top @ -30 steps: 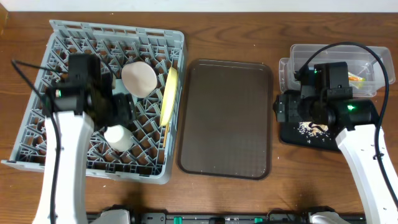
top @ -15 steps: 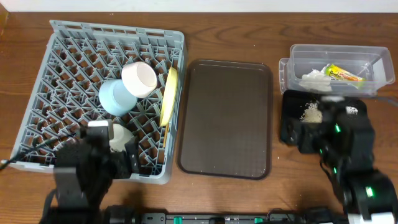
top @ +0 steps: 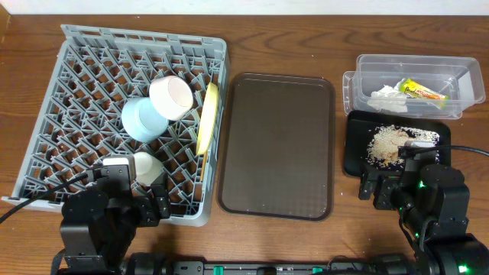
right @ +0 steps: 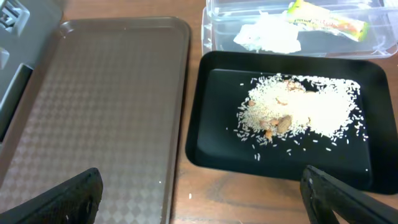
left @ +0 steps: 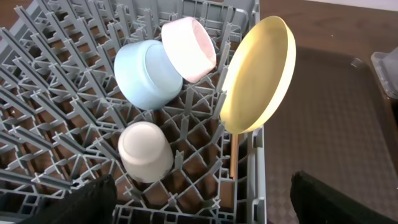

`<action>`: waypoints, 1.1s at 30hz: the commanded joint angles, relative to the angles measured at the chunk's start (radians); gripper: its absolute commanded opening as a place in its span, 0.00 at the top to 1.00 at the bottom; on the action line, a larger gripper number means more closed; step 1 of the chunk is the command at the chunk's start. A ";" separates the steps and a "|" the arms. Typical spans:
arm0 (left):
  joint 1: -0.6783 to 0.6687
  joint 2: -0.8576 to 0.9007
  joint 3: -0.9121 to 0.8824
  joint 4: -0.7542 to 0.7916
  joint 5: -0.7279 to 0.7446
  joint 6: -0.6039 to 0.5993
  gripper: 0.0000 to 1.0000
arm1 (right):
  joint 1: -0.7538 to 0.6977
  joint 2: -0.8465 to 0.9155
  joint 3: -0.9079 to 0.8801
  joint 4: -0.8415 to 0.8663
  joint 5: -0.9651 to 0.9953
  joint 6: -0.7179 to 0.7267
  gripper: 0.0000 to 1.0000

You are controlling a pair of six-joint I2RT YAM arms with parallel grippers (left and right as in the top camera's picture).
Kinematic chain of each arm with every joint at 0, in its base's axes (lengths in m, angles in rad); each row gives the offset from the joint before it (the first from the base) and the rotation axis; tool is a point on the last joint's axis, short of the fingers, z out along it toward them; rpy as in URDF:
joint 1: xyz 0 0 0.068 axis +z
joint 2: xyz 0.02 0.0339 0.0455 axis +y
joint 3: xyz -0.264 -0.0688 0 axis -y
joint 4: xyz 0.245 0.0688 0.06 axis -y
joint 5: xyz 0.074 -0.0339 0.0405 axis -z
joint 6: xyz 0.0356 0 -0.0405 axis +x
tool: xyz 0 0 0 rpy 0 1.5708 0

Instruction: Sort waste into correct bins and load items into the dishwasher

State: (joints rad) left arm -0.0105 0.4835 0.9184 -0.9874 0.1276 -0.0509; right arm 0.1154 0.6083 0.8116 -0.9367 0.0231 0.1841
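Leaning in rack, yellow plate, paper in tub, scraps on tray

Nothing can be read anywhere; any print on the yellow-green wrapper is too blurred.

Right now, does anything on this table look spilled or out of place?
Nothing really. The food scraps are scattered loosely but lie inside the black tray; the yellow plate stands on edge in the grey rack, tilted, not fallen.
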 commanded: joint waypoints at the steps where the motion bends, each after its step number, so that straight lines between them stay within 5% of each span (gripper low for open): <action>1: -0.004 -0.002 -0.008 0.001 -0.006 0.013 0.11 | 0.008 -0.002 -0.008 -0.003 0.013 0.018 0.01; 14: -0.004 -0.002 -0.008 0.001 -0.006 0.013 0.10 | 0.007 -0.109 -0.042 0.088 0.014 -0.077 0.01; 33: -0.004 -0.002 -0.008 0.001 -0.006 0.013 0.10 | -0.059 -0.603 -0.790 1.082 -0.011 -0.119 0.01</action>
State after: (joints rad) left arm -0.0105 0.4835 0.9150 -0.9878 0.1276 -0.0509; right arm 0.0818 0.0368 0.0807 0.0704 0.0128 0.0784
